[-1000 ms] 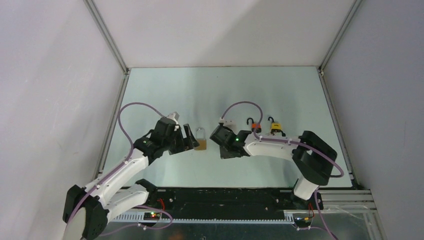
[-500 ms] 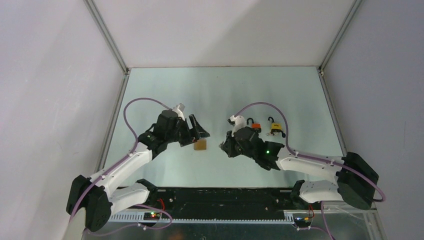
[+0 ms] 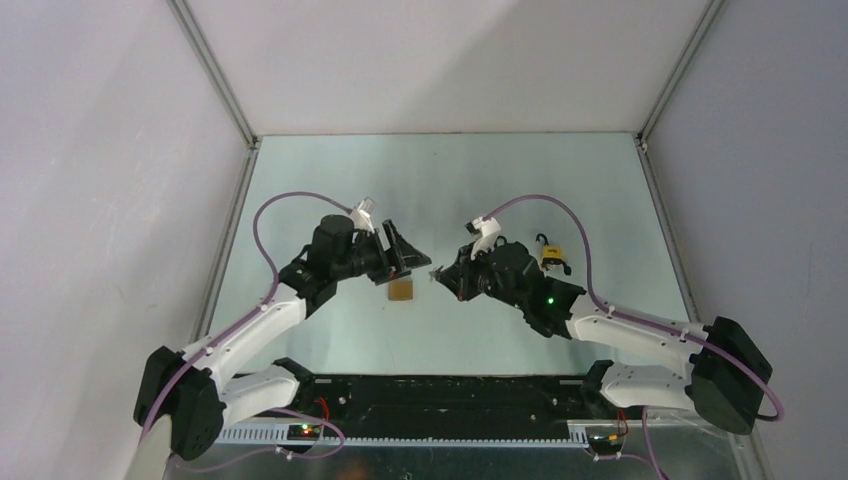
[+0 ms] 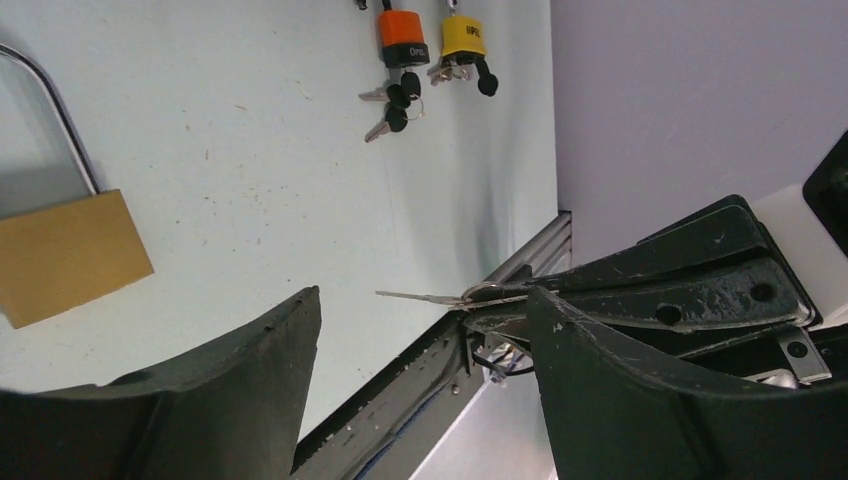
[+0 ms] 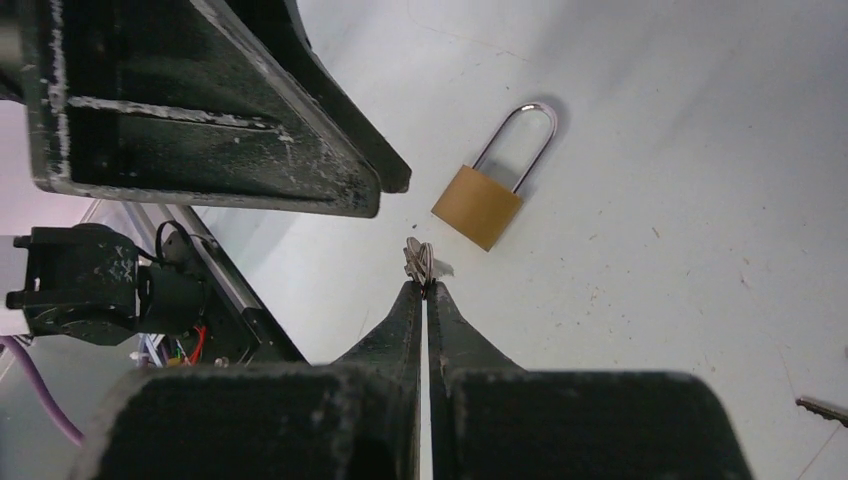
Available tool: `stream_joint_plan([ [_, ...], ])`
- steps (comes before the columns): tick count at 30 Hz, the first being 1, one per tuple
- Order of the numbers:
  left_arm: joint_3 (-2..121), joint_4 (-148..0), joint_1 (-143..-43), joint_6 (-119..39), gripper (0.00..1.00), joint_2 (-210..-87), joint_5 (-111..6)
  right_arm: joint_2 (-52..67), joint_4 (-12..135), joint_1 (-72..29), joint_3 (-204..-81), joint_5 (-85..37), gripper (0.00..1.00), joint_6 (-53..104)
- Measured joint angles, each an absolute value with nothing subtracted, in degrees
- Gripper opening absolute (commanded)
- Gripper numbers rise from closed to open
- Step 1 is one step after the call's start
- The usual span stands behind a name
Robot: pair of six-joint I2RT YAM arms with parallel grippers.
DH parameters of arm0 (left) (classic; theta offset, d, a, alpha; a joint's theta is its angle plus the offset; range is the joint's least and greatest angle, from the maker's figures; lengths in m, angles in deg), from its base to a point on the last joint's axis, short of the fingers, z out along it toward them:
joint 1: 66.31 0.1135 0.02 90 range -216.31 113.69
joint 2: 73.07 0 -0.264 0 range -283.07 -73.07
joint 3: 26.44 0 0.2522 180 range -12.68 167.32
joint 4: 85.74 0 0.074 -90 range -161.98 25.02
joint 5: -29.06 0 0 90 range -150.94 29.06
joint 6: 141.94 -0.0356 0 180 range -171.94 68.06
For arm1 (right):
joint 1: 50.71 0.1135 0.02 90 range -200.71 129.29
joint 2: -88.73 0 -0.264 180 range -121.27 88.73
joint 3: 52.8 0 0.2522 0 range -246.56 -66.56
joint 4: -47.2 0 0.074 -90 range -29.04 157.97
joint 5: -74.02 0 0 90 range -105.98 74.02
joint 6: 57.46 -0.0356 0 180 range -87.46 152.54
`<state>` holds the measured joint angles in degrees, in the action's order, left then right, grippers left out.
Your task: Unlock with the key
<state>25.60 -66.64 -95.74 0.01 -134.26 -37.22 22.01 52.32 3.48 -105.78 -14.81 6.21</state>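
A brass padlock [image 3: 402, 290] with a steel shackle lies flat on the table, also seen in the left wrist view [image 4: 70, 255] and the right wrist view [image 5: 480, 205]. My left gripper [image 3: 402, 252] hovers just above and behind it, open [image 4: 422, 300], with nothing gripped. My right gripper [image 3: 447, 276] faces it from the right, shut on a small silver key [image 5: 420, 262]. The key's blade [image 4: 420, 296] points toward the gap between the left fingers [image 5: 250, 150]. The right gripper [image 5: 427, 288] is above the table, short of the padlock.
A yellow padlock [image 3: 552, 258] stands at the right behind my right arm. The left wrist view shows it [image 4: 464, 35] beside an orange padlock [image 4: 402, 35], each with keys attached. Another loose key [image 5: 825, 408] lies on the table. White walls enclose the table.
My right arm has lifted, bringing the key close to the left gripper. The left gripper has lifted and turned toward the right, away from the brass padlock, which has not moved.
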Motion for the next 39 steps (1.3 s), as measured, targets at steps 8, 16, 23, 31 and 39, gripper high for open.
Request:
stream_joint_plan([
  [8, 27.65, -67.23, -96.77, 1.54, 0.76, -134.81, -36.28, 22.4, 51.05, 1.56, -105.78, -18.48, 0.0, 7.35],
  [16, 29.4, -68.04, -99.5, -1.52, 0.65, -134.57, -36.39, 22.64, 50.13, 0.16, -105.78, -22.07, 0.0, 7.33],
  [23, 31.48, -67.32, -100.22, -9.65, 0.55, -133.76, -37.87, 22.82, 49.3, -0.63, -105.78, -25.5, 0.0, 7.2],
  [31, 30.71, -66.55, -100.31, -13.48, 0.65, -128.71, -39.55, 25.92, 49.33, -1.87, -105.78, -26.17, 0.0, 5.27],
  [39, 28.35, -66.77, -100.33, -7.47, 0.78, -124.27, -43.2, 29.31, 48.8, -2.68, -105.78, -26.13, 0.0, 4.22],
])
